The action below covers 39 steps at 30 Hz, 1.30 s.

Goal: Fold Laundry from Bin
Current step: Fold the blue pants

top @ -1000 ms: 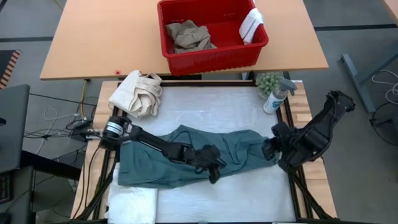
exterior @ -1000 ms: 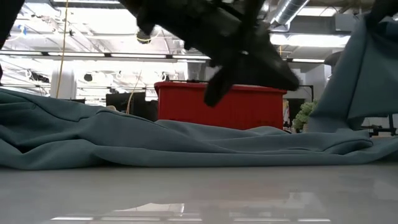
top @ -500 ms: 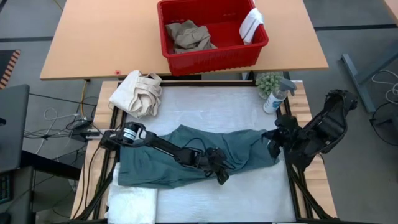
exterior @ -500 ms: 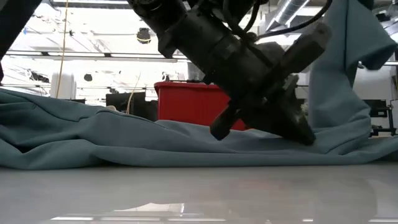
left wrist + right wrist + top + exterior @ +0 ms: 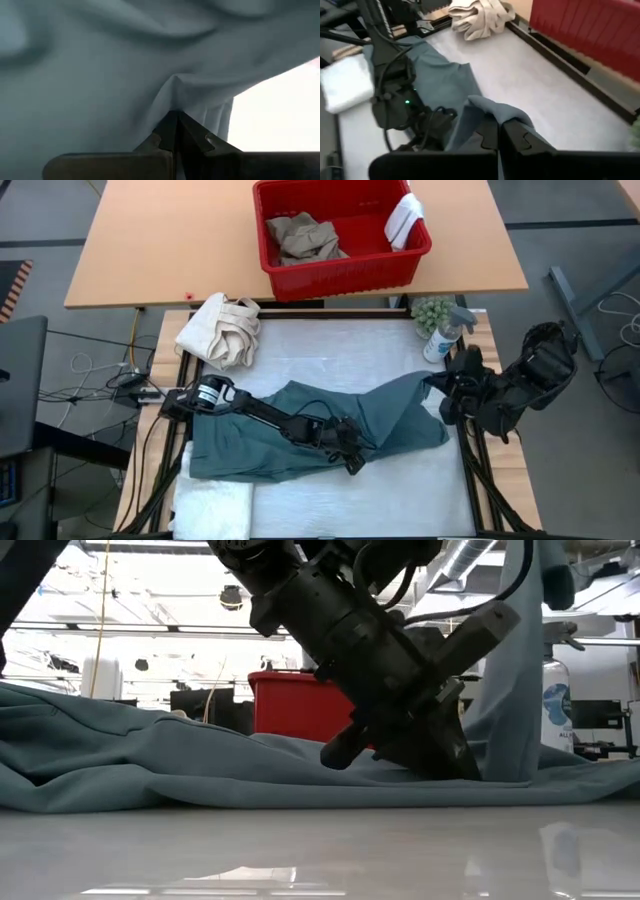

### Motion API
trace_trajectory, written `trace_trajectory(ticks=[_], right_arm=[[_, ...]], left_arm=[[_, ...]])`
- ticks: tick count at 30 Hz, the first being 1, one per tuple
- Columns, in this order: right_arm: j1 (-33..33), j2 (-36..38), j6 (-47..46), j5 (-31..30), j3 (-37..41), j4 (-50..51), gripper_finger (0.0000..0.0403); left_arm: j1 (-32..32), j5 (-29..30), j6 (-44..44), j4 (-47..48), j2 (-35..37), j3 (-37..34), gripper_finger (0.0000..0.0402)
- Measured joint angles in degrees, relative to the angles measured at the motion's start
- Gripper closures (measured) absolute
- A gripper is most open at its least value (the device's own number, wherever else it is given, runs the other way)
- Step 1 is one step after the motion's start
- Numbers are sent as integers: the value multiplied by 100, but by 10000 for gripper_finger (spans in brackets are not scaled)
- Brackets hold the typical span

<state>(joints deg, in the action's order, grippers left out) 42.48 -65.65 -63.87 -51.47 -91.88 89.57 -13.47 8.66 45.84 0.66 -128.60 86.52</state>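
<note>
White-topped desk, item one: teal-green garment (image 5: 300, 435) sprawled across its middle, my left gripper (image 5: 352, 462) pinched on its middle fold, my right gripper (image 5: 440, 402) lifting its right-edge end; risk: pulling apart tugs cloth free.

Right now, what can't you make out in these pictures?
- Low view: the left gripper hides most of the bin, so its contents don't show.
- Left wrist view: the teal garment fills most of the frame, hiding most of the table.
- High view: the towel is cut off by the bottom edge.
</note>
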Motion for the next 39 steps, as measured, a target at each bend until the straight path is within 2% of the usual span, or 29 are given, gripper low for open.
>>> trace_trajectory(ticks=[4, 12, 20, 24, 28, 31, 35, 36, 39], right_arm=[[-342, -2, 824, 0, 0, -413, 382], [-722, -5, 3448, -207, 0, -2253, 382], [-940, -77, 5413, 542, 2, -3360, 382], [-1034, -70, 5209, 188, 2, -3241, 382], [-1353, -131, 5324, 259, 2, -3171, 382], [-1694, -197, 4857, 348, 2, -2578, 382], [-1928, -266, 4500, 870, 53, -1535, 382], [-1953, -296, 4428, 775, 72, -1291, 382], [-1958, -302, 4072, -116, 79, -887, 382]], left_arm=[[-17, -53, 38, -3, 0, 0, 401], [-24, -179, 41, 3, 2, 0, 401], [-34, -302, 13, 81, 7, 0, 401], [-39, -591, -63, 124, 13, 0, 401], [-56, -945, -146, 144, 15, 0, 401], [-69, -1149, -249, 233, 44, 0, 401], [-74, -1110, -257, 342, 68, 0, 401], [-73, -1096, -248, 344, 68, 0, 401], [-45, -1028, -178, 329, 39, 0, 401]])
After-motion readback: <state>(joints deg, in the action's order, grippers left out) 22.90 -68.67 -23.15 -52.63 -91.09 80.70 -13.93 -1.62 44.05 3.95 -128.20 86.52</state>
